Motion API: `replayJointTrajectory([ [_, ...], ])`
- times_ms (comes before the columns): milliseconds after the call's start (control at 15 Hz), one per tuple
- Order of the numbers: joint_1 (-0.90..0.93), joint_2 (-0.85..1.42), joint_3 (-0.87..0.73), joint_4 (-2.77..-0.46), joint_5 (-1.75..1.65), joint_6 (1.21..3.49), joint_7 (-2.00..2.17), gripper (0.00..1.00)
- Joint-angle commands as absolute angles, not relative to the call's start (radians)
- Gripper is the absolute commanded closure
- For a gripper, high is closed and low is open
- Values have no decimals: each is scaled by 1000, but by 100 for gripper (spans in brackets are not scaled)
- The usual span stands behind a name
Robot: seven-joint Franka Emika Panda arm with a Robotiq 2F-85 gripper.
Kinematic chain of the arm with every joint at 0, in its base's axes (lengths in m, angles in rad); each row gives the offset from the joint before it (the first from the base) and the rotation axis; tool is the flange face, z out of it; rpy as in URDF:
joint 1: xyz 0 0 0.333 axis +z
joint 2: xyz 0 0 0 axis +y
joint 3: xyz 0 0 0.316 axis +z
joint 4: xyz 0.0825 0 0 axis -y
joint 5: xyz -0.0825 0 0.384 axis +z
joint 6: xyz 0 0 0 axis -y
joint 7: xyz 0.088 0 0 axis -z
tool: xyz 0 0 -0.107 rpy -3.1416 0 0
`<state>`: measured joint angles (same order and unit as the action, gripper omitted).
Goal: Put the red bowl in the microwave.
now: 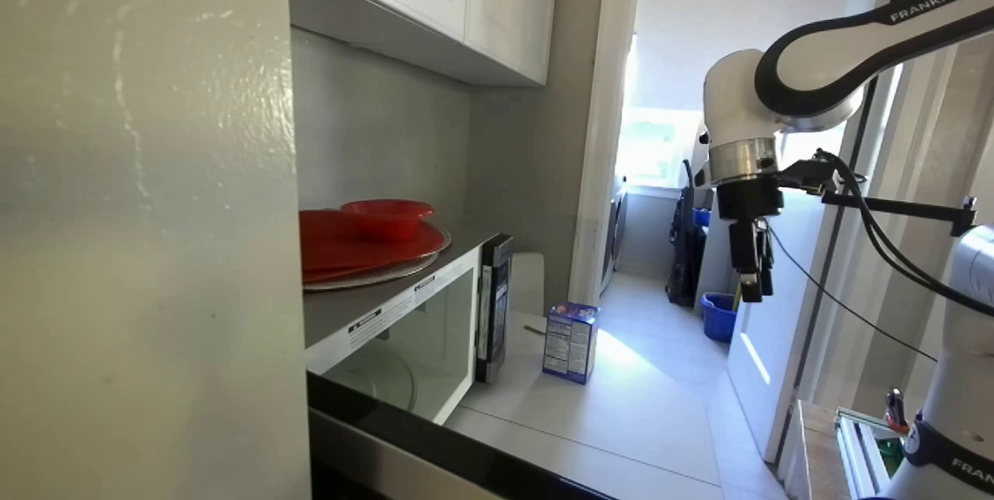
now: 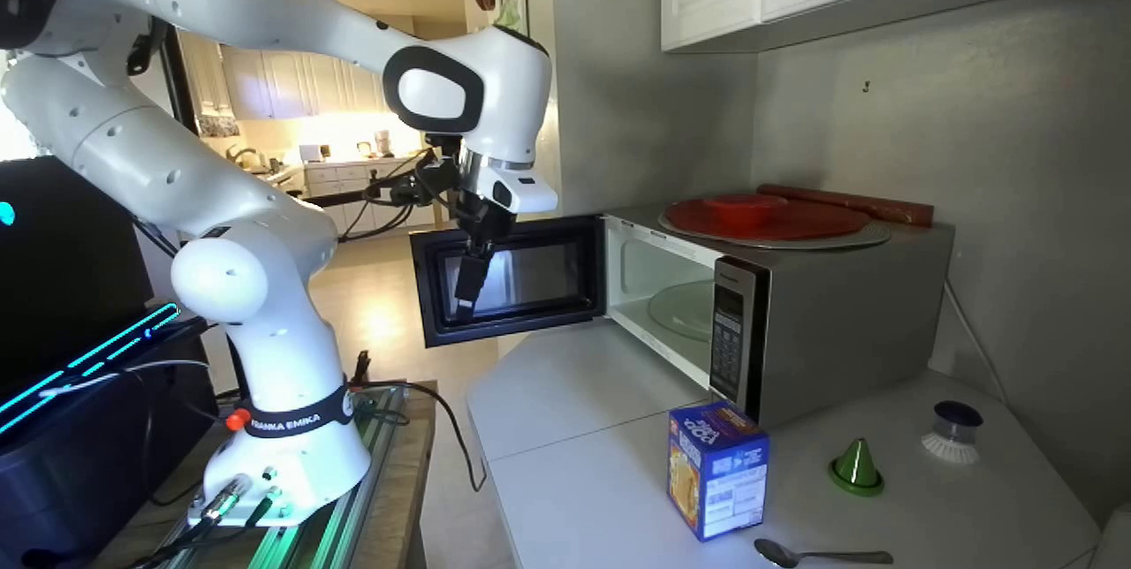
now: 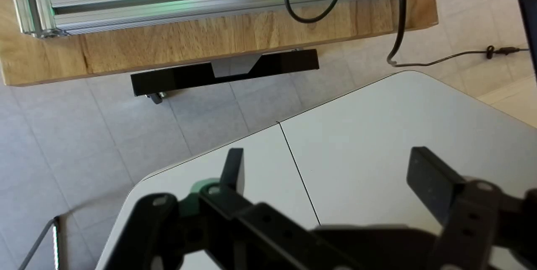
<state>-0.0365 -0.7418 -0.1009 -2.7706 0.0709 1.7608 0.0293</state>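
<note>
Above the table (image 3: pixel 369 144), hand (image 3: pixel 331 173) spread wide, nothing in its grasp; suits a pick yet to be made. Farther out, door (image 2: pixel 548 277) of the microwave (image 2: pixel 848 339) stands swung out, presumably giving the red bowl (image 2: pixel 744 212) a way in. Bowl sits upright on the wide red dish (image 2: pixel 822 223) atop the microwave; dish carries it, so probably lift bowl alone.

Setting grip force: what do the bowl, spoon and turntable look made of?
Bowl: probably glossy plastic, from its smooth, even red and slight sheen; glazed ceramic is possible.
Spoon: likely smooth metal, fairly shiny, going by its grey colour and light-dark reflections.
Turntable: apparently smooth, clear glass, as it looks see-through with a faint greenish tint; clear plastic not ruled out.
</note>
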Motion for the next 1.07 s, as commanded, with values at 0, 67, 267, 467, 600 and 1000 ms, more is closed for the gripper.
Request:
replayJointTrajectory([
  [0,-52,-741,-86,-2768,79,1757,20,0],
  [67,-52,-741,-86,-2768,79,1757,20,0],
  [267,-52,-741,-86,-2768,79,1757,20,0],
  [467,-21,-749,-64,-2741,121,1739,38,0],
  [600,16,-783,-36,-2686,196,1702,61,0],
  [1000,61,-778,10,-2431,432,1625,149,0],
])
